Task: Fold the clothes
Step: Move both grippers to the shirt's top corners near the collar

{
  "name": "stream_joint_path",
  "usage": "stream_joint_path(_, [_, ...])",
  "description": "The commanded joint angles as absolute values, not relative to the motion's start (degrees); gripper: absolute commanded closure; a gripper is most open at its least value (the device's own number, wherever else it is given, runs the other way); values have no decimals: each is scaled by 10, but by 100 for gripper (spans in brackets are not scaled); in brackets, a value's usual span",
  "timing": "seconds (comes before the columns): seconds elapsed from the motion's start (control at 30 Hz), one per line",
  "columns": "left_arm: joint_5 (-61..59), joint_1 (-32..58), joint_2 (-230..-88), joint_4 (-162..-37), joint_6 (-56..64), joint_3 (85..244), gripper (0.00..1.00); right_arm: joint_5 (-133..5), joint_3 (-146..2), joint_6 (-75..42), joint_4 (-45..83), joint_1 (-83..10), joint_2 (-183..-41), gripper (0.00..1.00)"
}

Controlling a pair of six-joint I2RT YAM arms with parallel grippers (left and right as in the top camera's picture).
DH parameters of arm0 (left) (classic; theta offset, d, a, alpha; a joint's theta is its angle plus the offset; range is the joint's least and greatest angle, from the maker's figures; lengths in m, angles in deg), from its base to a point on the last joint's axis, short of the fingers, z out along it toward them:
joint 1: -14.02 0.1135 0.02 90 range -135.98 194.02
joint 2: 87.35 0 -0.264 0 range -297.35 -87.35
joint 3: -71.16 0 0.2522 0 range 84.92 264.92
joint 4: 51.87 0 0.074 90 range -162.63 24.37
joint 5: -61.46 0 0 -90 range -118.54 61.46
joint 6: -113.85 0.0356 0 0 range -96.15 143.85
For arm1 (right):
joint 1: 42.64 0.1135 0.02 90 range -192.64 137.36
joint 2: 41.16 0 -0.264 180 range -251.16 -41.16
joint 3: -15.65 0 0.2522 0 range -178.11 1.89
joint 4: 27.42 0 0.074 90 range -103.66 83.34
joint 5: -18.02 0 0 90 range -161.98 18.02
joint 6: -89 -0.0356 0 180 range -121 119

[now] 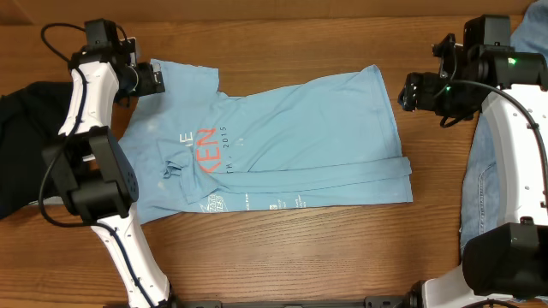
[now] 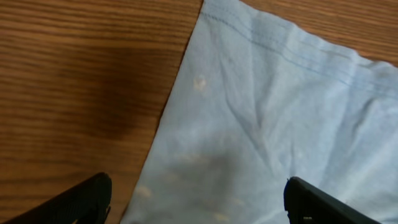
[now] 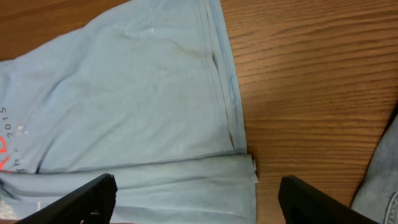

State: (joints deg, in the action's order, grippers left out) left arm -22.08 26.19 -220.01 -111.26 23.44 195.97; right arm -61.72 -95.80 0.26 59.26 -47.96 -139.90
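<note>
At opposite ends of the T-shirt (image 1: pixel 300 128), left hand (image 1: pixel 154 79) and right hand (image 1: pixel 409 92) hang released, empty.

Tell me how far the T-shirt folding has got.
Done: one long edge of the T-shirt is folded over, its layered band showing along the near side. In hand: nothing; the left claw hovers open at the far left corner, the right claw open by the hem. Left: the remaining folds; it lies mostly spread.
</note>
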Motion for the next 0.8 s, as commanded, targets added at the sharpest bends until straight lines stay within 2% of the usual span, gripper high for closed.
stream_joint_path(0.0, [-216, 267, -2227, -1086, 249, 1976, 9, -614, -968, 5, 598, -483, -1390, 16])
stream_joint_path(0.17, [-213, 267, -2260, -1072, 249, 1976, 11, -614, -968, 5, 609, -483, -1390, 23])
stream_joint_path(0.23, [-211, 267, -2273, -1077, 249, 1976, 16, -614, -968, 5, 613, -483, -1390, 26])
stream_joint_path(0.27, [-210, 267, -2275, -1081, 249, 1976, 28, -614, -968, 5, 614, -483, -1390, 28])
stream_joint_path(0.33, [-209, 267, -2275, -1092, 249, 1976, 75, -614, -968, 5, 614, -483, -1390, 29])
stream_joint_path(0.37, [-209, 267, -2274, -1098, 249, 1976, 88, -614, -968, 5, 609, -483, -1390, 29])
stream_joint_path(0.4, [-210, 268, -2274, -1106, 249, 1976, 95, -614, -968, 5, 601, -483, -1390, 31])
stream_joint_path(0.67, [-209, 268, -2254, -1153, 210, 1976, 96, -612, -968, 5, 474, -483, -1458, 39])
stream_joint_path(0.7, [-205, 268, -2248, -1154, 204, 1976, 96, -607, -968, 6, 459, -483, -1473, 36])
stream_joint_path(0.73, [-189, 268, -2240, -1154, 204, 1976, 96, -599, -968, 6, 437, -483, -1494, 25])
stream_joint_path(0.77, [-174, 268, -2229, -1155, 203, 1976, 96, -589, -968, 6, 403, -483, -1523, 18])
